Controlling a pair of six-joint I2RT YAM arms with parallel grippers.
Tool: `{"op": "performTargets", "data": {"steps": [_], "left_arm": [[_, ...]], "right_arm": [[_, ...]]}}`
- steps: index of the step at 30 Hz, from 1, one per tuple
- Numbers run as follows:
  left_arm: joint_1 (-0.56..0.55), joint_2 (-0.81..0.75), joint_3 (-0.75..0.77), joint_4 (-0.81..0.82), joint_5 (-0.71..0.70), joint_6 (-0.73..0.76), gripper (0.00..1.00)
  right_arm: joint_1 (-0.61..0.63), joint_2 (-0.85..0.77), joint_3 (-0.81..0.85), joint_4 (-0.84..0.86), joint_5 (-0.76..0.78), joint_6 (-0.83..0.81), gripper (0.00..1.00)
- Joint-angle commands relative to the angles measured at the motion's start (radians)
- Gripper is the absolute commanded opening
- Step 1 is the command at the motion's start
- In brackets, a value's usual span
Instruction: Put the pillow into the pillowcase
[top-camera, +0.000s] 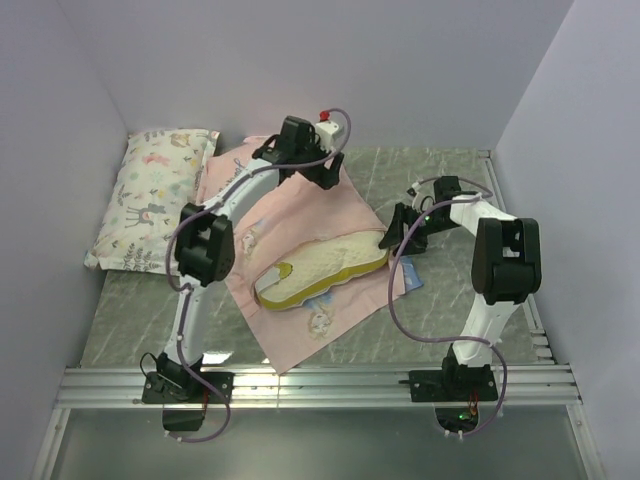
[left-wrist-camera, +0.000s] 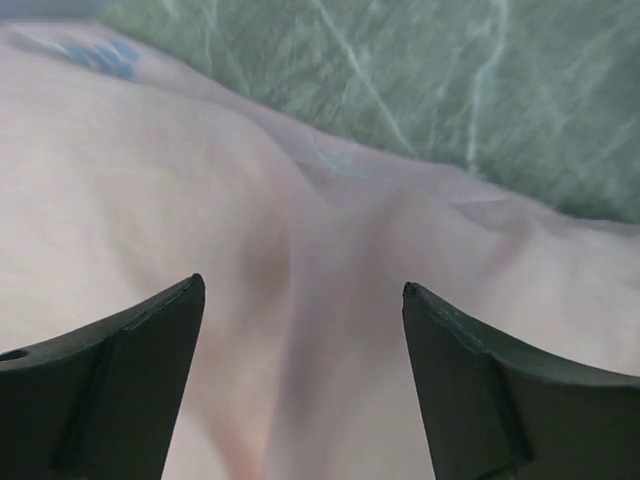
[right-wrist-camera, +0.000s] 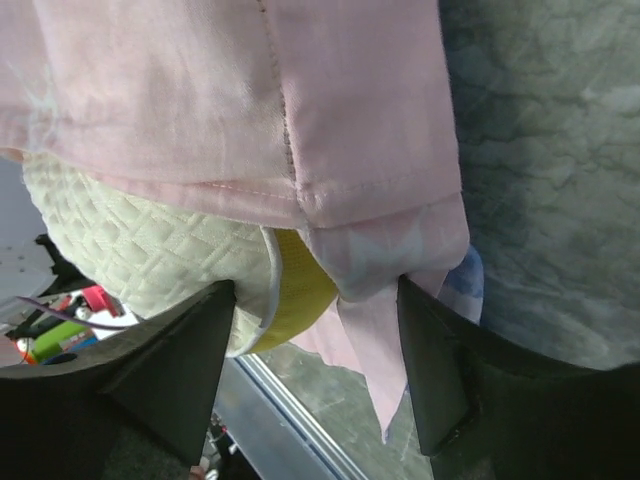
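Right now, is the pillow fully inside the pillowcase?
No, in the top view most of the pillow lies bare on the pink pillowcase.

Seeing the pink pillowcase (right-wrist-camera: 350, 100), stitched hem and all, draped over the cream quilted pillow (right-wrist-camera: 150, 250) with its yellow band (right-wrist-camera: 300, 285). Got the right gripper (right-wrist-camera: 315, 295) with 2 dark fingers (right-wrist-camera: 170, 370) spread apart, loose case corner dangling between. Green marbled table (right-wrist-camera: 550, 150) off right.

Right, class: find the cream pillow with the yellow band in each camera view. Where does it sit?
Top external: the pillow lies diagonally at the centre, with the pillowcase spread around it.
Left wrist: not in it; only the pink pillowcase and the table show.
Right wrist: lower left, its end tucked under the pillowcase hem.
Shared landmark: the pink pillowcase.
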Motion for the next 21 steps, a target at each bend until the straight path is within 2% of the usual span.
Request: {"op": "performTargets", "data": {"steps": [1,3,4,5,6,7,8,9,10,12,14,17,18,21], "left_arm": [[-0.009,0.079,0.061,0.055,0.011,0.046,0.85],[-0.026,0.121,0.067,0.069,0.020,0.051,0.79],[-0.032,0.136,0.085,0.054,0.034,0.052,0.63],[-0.050,0.147,0.091,0.037,0.054,0.051,0.55],[-0.062,0.153,0.094,-0.004,0.098,0.052,0.39],[-0.076,0.149,0.085,-0.021,0.129,0.060,0.27],[-0.107,0.133,0.073,-0.033,0.161,0.067,0.15],[-0.124,0.076,0.046,-0.018,0.193,0.054,0.00],[-0.136,0.032,-0.037,0.003,0.279,0.034,0.00],[-0.190,-0.090,-0.138,0.044,0.351,-0.009,0.00],[-0.257,-0.161,-0.171,0.029,0.375,0.012,0.00],[-0.270,-0.180,-0.205,0.019,0.366,-0.038,0.02],[-0.261,-0.172,-0.202,0.006,0.344,-0.044,0.18],[-0.196,-0.215,-0.211,-0.003,0.298,-0.067,0.49]], "right_arm": [[0.005,0.025,-0.008,0.073,-0.068,0.039,0.67],[0.031,0.031,-0.014,0.079,-0.075,0.040,0.56],[0.034,0.035,-0.015,0.085,-0.080,0.042,0.44],[0.040,0.039,-0.017,0.091,-0.094,0.045,0.39],[0.042,0.043,-0.016,0.096,-0.097,0.051,0.34],[0.048,0.046,-0.014,0.105,-0.102,0.053,0.23],[0.054,0.049,-0.012,0.113,-0.111,0.059,0.16],[0.057,0.052,-0.008,0.120,-0.115,0.069,0.10],[0.060,0.060,-0.006,0.130,-0.115,0.076,0.00],[0.072,0.065,-0.005,0.145,-0.120,0.088,0.00],[0.083,0.065,-0.005,0.156,-0.117,0.105,0.00],[0.086,0.062,-0.002,0.165,-0.122,0.112,0.00],[0.086,0.054,-0.003,0.167,-0.118,0.117,0.00],[0.083,0.034,-0.015,0.170,-0.120,0.111,0.00]]}}
